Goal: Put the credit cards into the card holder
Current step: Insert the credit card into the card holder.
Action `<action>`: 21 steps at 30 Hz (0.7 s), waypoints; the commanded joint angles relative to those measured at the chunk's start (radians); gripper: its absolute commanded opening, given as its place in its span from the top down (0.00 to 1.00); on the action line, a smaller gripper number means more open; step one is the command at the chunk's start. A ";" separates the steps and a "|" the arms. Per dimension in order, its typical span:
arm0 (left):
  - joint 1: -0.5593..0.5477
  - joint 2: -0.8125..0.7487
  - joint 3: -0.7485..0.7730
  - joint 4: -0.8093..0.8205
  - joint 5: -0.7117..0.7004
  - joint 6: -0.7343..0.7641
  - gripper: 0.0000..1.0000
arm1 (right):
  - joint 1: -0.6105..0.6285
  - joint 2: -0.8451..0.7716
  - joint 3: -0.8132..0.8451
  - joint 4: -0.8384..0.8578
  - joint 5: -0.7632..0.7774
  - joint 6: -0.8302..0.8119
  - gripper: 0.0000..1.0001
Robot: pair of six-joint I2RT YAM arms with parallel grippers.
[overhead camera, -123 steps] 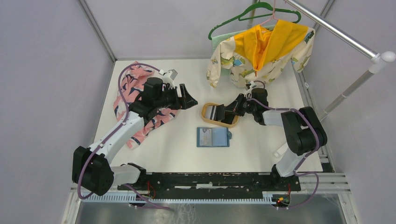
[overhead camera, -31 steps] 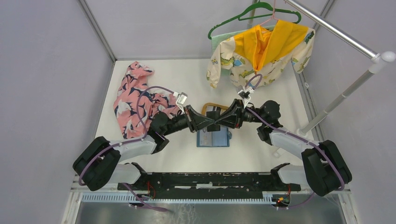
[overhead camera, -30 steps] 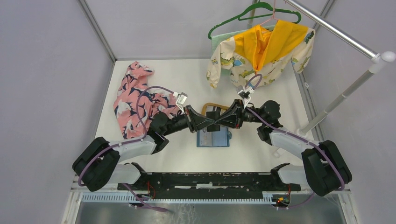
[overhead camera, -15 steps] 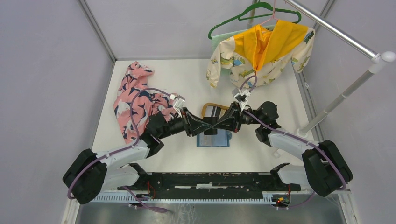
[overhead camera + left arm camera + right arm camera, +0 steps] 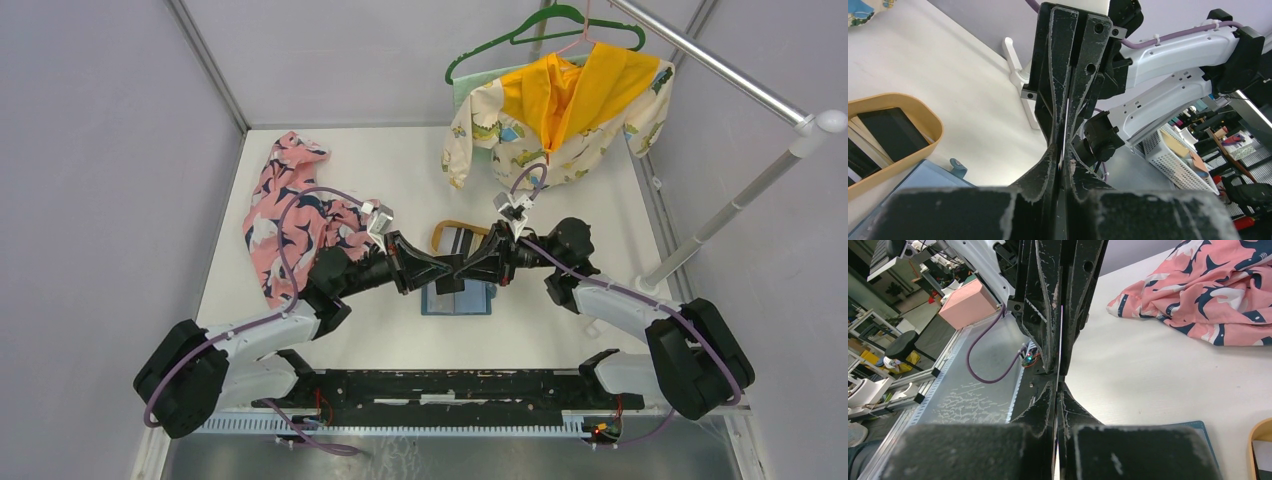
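White tabletop (image 5: 380,160): teal-blue bifold card holder (image 5: 470,298) open, seemingly unfilled; thin credit card (image 5: 1067,112) clamped in right gripper (image 5: 1057,390); left gripper (image 5: 1062,162) jaws unclear; more cards (image 5: 893,132) in tan wooden tray (image 5: 935,122).

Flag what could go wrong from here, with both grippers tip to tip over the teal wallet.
1. The left gripper and right gripper both pinch one thin credit card tip to tip; if either pulls before the other releases, it may bend or slip.
2. A drop could land off the pockets of the open teal-blue bifold card holder below.
3. The tan oval wooden tray close behind could get clipped.
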 commanded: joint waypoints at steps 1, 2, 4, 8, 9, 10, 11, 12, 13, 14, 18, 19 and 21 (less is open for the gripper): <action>0.002 -0.003 -0.005 0.093 0.033 -0.012 0.89 | 0.006 -0.004 0.030 0.024 -0.020 -0.018 1.00; 0.004 -0.010 -0.009 0.087 0.036 -0.009 0.89 | 0.005 -0.004 0.032 0.017 -0.022 -0.023 1.00; 0.004 -0.026 -0.008 0.061 0.044 0.005 0.89 | 0.006 -0.003 0.033 0.008 -0.023 -0.030 1.00; 0.004 -0.039 0.000 0.004 0.069 0.026 0.78 | 0.006 -0.002 0.033 0.007 -0.025 -0.035 1.00; 0.004 -0.039 0.000 -0.001 0.074 0.028 0.77 | 0.006 -0.002 0.033 0.009 -0.024 -0.034 1.00; 0.003 -0.041 -0.001 -0.005 0.078 0.030 0.75 | 0.006 -0.004 0.033 0.008 -0.024 -0.034 1.00; 0.005 -0.040 0.000 -0.009 0.082 0.031 0.73 | 0.005 -0.004 0.033 0.009 -0.025 -0.034 1.00; 0.004 -0.040 0.000 -0.012 0.084 0.033 0.72 | 0.006 -0.004 0.034 0.009 -0.025 -0.034 1.00; 0.004 -0.038 0.000 -0.013 0.086 0.035 0.71 | 0.006 -0.005 0.033 0.010 -0.025 -0.033 1.00; 0.003 -0.035 -0.001 -0.012 0.087 0.035 0.70 | 0.005 -0.005 0.032 0.010 -0.023 -0.033 1.00; 0.004 -0.019 -0.004 0.001 0.098 0.035 0.70 | 0.006 -0.005 0.033 0.011 -0.023 -0.031 1.00; 0.004 -0.015 -0.007 0.005 0.099 0.035 0.71 | 0.005 -0.007 0.033 0.011 -0.024 -0.031 1.00; 0.004 -0.013 -0.011 0.013 0.095 0.034 0.80 | 0.005 -0.004 0.032 0.011 -0.024 -0.032 1.00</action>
